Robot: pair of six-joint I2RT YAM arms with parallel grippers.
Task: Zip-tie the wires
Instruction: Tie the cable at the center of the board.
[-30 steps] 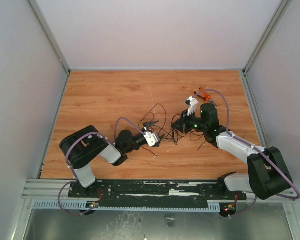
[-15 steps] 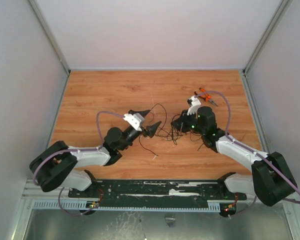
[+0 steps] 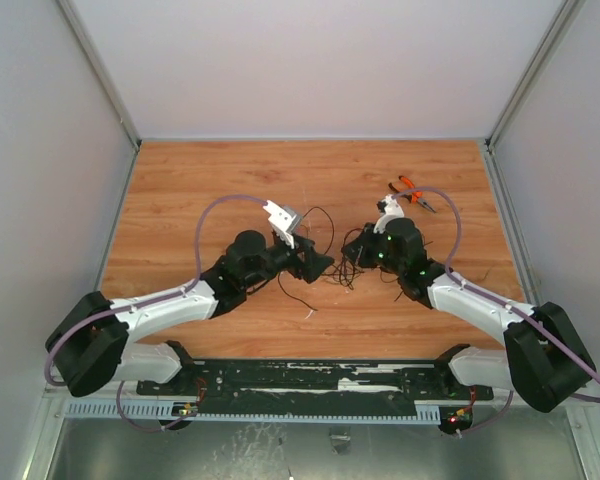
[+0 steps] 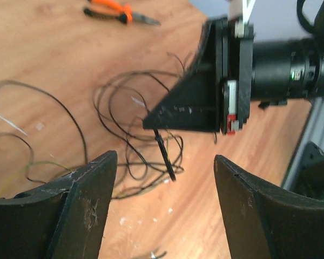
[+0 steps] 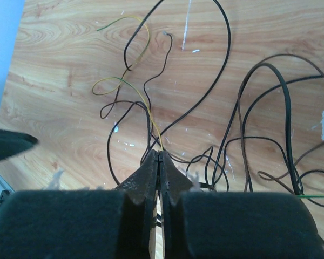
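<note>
The wires (image 3: 332,268) lie as a loose tangle of thin dark loops, with one yellow strand, on the wooden table between my two grippers. They also show in the left wrist view (image 4: 127,105) and the right wrist view (image 5: 243,124). My left gripper (image 3: 315,262) (image 4: 163,160) is open wide and empty, just left of the tangle. My right gripper (image 3: 355,247) (image 5: 160,155) is shut, low over the tangle. In the left wrist view a thin stiff black strip (image 4: 165,155) hangs from its tip (image 4: 151,123), straight ahead of my left jaws.
Orange-handled pliers (image 3: 412,190) (image 4: 117,11) lie at the back right of the table (image 3: 200,190). Grey walls enclose the table on three sides. A black rail (image 3: 310,378) runs along the near edge by the arm bases.
My left arm has stretched out and swung its open gripper right, up to the tangle and facing the right gripper. The right gripper has shifted slightly and stayed shut.
</note>
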